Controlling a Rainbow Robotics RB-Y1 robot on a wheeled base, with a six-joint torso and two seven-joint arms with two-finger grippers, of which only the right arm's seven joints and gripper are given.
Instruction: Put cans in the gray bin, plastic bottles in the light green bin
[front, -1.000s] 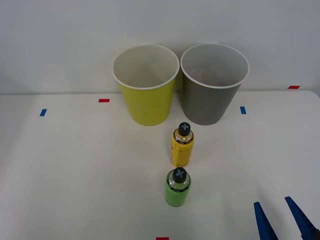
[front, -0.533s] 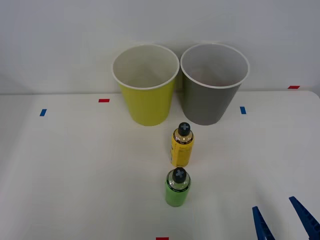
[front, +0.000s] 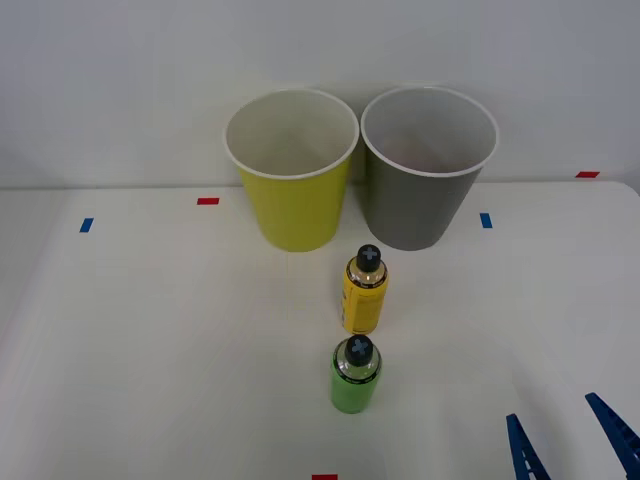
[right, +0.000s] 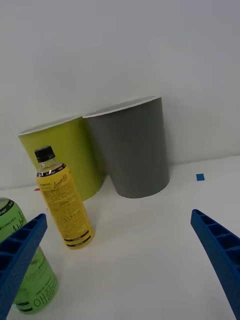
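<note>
Here, nearest first, seen from the front view.

Right gripper (front: 570, 445): at 5 o'clock by the near table edge, blue ribbed fingers spread wide, nothing between them.

Green bottle (front: 355, 375): upright near centre, at about 9 o'clock from the gripper and well apart from it; it looks light and smooth (probably slippery), so best clasped around the mid-body, below the black cap.

Yellow bottle (front: 364, 291): upright just beyond the green one at 12 o'clock; it should handle the same, with thin walls that may give if squeezed hard.

Light green bin (front: 292, 170): farther back, at 11 o'clock, open and upright.

Gray bin (front: 428, 168): beside it at 1 o'clock, the rims nearly touching.
</note>
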